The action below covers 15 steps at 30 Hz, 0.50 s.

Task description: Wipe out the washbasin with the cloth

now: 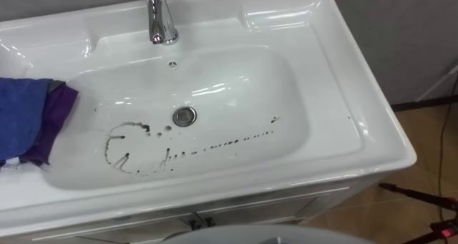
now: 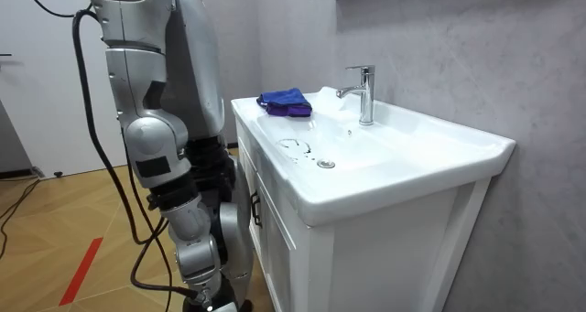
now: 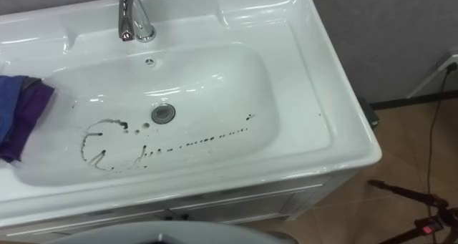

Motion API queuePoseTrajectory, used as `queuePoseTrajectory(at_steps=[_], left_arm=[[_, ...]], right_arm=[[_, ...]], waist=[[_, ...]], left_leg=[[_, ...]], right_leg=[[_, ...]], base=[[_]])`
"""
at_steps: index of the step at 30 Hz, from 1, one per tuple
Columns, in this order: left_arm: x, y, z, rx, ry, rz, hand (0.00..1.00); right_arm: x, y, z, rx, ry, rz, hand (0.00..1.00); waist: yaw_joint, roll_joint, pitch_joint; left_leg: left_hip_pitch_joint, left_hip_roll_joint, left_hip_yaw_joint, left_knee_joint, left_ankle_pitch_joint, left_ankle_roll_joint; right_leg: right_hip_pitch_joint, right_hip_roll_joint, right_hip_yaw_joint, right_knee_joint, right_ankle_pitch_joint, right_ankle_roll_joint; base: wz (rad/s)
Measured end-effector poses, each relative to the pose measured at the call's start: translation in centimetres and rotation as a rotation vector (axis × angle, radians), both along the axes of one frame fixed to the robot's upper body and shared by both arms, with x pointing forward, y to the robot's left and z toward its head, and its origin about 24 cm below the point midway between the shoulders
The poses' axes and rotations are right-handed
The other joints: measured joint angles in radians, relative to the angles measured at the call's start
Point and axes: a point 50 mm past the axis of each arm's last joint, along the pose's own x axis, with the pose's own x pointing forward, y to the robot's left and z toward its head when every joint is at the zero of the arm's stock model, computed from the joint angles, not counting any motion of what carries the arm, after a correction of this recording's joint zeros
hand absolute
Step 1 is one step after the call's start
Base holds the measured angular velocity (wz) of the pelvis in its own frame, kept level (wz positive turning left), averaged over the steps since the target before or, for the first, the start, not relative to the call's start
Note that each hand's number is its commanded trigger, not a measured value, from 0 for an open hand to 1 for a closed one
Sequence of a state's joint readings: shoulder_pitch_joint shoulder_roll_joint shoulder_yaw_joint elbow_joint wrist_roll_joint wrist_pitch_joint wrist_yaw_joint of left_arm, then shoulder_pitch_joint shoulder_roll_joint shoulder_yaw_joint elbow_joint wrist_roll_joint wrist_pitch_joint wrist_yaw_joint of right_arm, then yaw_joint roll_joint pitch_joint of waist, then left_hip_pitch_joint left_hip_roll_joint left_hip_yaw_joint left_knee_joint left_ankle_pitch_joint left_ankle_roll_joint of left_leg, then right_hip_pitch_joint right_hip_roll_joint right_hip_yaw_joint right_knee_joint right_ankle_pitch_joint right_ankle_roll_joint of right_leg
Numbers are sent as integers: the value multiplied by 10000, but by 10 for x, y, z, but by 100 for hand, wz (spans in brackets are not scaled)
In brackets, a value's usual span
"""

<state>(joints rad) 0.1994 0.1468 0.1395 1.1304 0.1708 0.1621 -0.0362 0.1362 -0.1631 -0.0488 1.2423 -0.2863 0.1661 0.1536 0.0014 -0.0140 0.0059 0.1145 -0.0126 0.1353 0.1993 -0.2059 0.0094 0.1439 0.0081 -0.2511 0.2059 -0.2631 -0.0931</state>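
Cloth (image 1: 27,119) lies at frame left on basin (image 1: 336,133) rim; stains (image 1: 169,156) trail rightward from it. Your left side is nearer. Right hand (image 2: 203,266) hangs low; grip unreadable.

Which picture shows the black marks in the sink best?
The left eye view: it looks down into the basin, so the whole trail of marks shows, from the ring to the dots right of the drain. The right eye view shows nearly the same. In the room view they are a faint patch by the drain.

Dark marks (image 3: 114,154), maybe dirt, in basin (image 3: 236,86); blue cloth (image 3: 18,111) at left.
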Motion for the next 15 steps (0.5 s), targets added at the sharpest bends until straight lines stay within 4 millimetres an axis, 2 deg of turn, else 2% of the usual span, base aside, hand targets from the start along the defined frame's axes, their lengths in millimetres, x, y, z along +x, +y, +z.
queuePoseTrajectory(at_steps=[15], left_arm=[[1, 1, 0, 246, -21, -15, 0]], right_arm=[[5, 0, 0, 1, -147, 31, 0]], waist=[[20, -4, 0]], left_leg=[[-19, -1, 1, 1, 0, 0]], right_leg=[[-14, 2, 5, -8, -1, 1]], base=[[0]])
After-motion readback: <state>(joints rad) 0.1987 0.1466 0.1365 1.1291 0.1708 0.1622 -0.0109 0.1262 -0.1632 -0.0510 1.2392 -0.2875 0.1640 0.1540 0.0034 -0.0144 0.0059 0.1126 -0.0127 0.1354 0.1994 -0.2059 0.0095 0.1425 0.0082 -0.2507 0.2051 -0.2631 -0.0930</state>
